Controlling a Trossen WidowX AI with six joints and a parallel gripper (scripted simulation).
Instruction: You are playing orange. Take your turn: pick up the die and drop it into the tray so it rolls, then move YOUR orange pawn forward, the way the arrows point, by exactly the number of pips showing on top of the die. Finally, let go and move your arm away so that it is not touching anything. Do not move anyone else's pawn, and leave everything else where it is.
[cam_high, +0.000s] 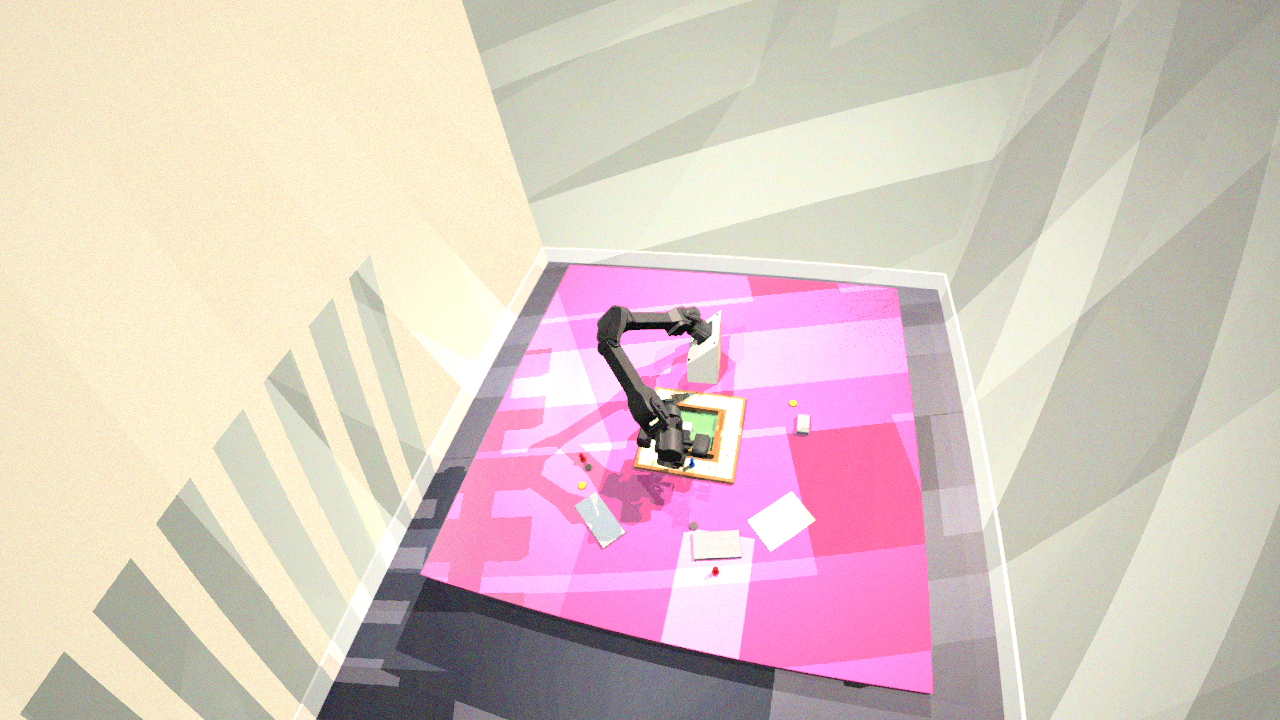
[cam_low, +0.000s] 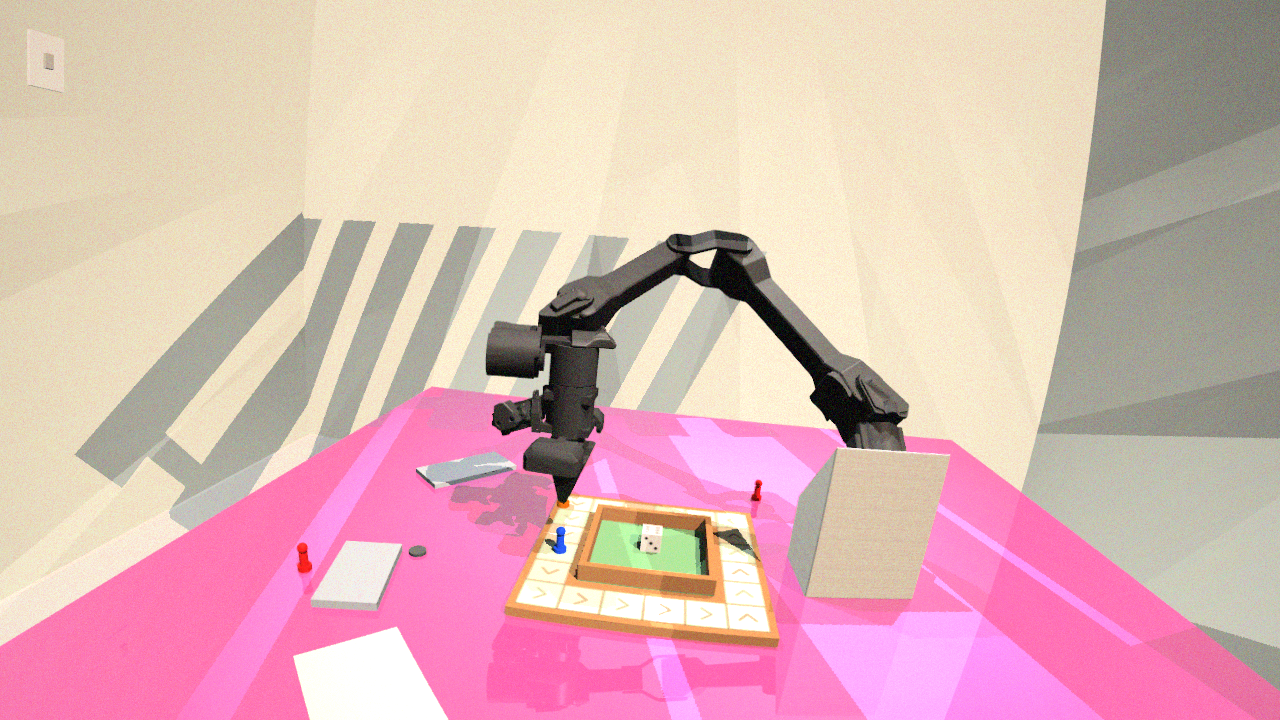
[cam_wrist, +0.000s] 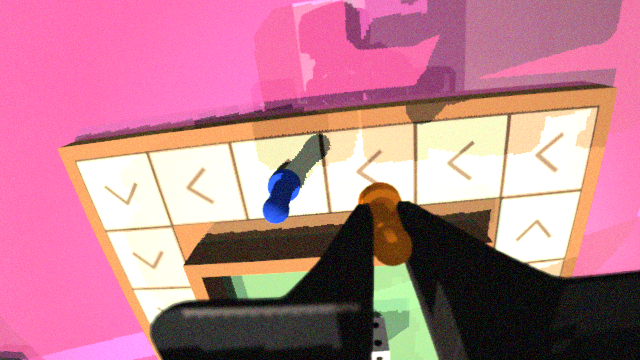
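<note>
My gripper (cam_low: 563, 500) (cam_wrist: 382, 213) is shut on the orange pawn (cam_low: 563, 505) (cam_wrist: 393, 242) and holds it upright. The pawn is over the far-left part of the board (cam_high: 729, 447) (cam_low: 640, 627) (cam_wrist: 200, 137); its exact height above the squares is hard to tell. The blue pawn (cam_high: 691, 463) (cam_low: 560, 540) (cam_wrist: 277, 200) stands on the same row, left of my fingers in the wrist view. The white die (cam_low: 650, 539) (cam_wrist: 379, 340) lies in the green-floored tray (cam_low: 644, 579) (cam_wrist: 260, 270). Its top pips are washed out in the exterior view and partly hidden by a finger in the wrist view.
A pale box (cam_high: 704, 360) (cam_low: 877, 528) stands beside the arm base. Red pawns (cam_high: 581, 457) (cam_high: 715, 571) (cam_low: 303, 557) (cam_low: 757, 489), a grey slab (cam_high: 716, 544) (cam_low: 358, 574), a bluish slab (cam_high: 599, 519) (cam_low: 466, 469) and a white sheet (cam_high: 781, 520) (cam_low: 366, 676) lie around the board.
</note>
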